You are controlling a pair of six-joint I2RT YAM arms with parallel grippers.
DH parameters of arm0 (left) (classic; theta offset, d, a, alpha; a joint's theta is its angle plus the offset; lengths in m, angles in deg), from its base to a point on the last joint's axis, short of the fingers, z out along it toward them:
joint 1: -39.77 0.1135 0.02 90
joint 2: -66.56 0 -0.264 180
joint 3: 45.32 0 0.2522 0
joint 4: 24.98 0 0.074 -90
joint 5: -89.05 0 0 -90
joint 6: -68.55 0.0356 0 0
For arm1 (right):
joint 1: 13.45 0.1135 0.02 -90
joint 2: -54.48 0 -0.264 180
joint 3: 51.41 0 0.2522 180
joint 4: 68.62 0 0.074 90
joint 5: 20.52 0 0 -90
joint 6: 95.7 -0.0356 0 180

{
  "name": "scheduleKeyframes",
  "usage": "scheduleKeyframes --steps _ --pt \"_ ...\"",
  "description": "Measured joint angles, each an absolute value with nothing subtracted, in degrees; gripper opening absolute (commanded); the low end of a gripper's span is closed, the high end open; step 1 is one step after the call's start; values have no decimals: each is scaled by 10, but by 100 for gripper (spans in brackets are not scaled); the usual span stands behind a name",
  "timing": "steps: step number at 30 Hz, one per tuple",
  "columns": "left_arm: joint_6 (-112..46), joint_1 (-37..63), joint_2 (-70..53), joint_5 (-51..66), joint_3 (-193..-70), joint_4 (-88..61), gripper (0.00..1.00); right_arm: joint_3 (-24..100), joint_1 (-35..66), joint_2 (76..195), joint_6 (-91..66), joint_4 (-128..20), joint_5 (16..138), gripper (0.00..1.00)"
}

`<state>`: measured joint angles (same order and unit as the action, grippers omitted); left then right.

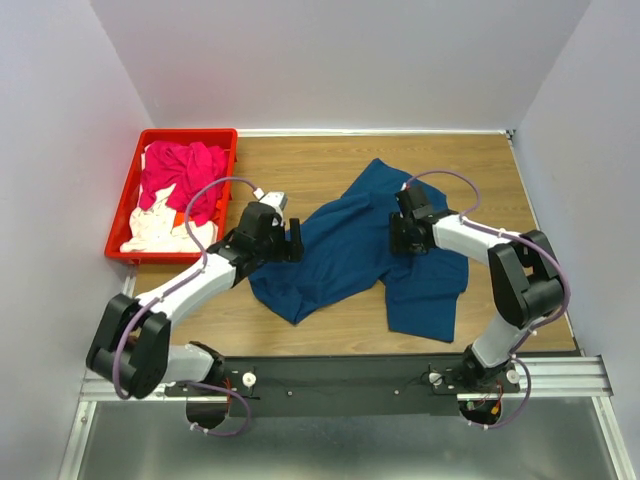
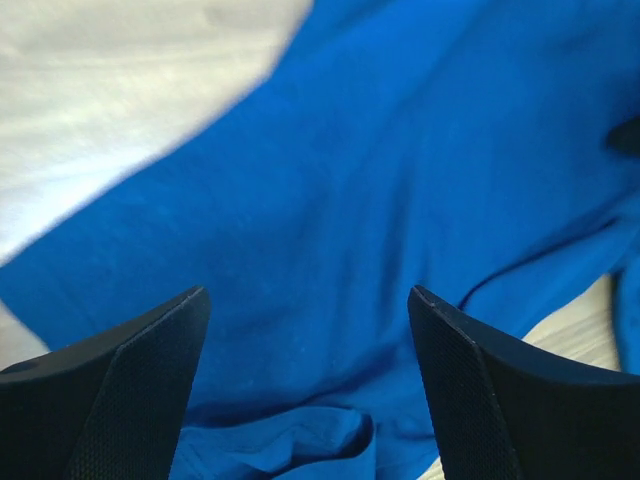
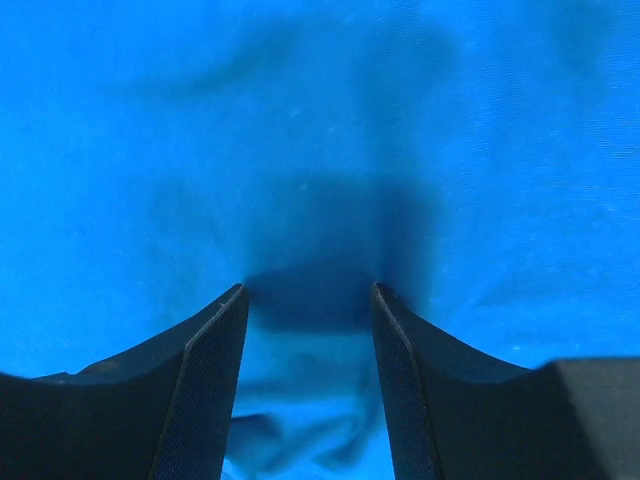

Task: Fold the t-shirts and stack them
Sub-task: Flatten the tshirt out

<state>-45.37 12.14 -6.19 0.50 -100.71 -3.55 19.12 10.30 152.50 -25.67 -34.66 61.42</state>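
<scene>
A dark navy blue t-shirt [image 1: 345,255] lies rumpled and partly spread in the middle of the wooden tabletop [image 1: 300,160], with a sleeve reaching toward the back and the hem bunched toward the near edge.

The left gripper [image 1: 296,240] is at the shirt's left edge. In the left wrist view its gripper [image 2: 308,292] is spread wide, its black fingers [image 2: 130,380] far apart over the blue cloth [image 2: 400,180], with nothing held between them. The tips do not touch the cloth.

The right gripper [image 1: 402,238] is on the shirt's right half, near the upper sleeve. In the right wrist view that gripper [image 3: 310,288] is about half spread, its fingers [image 3: 200,400] pointing down into the blue fabric [image 3: 320,120], with a dark shadow at the tips. A soft ridge of cloth sits in the gap, and the jaws are not squeezing it.

At the back left, a red plastic crate [image 1: 190,133] holds a magenta-pink shirt [image 1: 185,175] over a white one [image 1: 150,228], with a bit of orange cloth [image 1: 178,215] between them.
</scene>
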Motion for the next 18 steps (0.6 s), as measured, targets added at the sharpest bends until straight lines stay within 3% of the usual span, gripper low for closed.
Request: scheduleKeyframes --steps 12,18 --pt "-514 127 -127 31 -988 -17 65 159 51 1502 -319 -368 613 58" --pt "-530 202 -197 82 -1000 -45 57 156 0 1502 -345 -382 630 58"
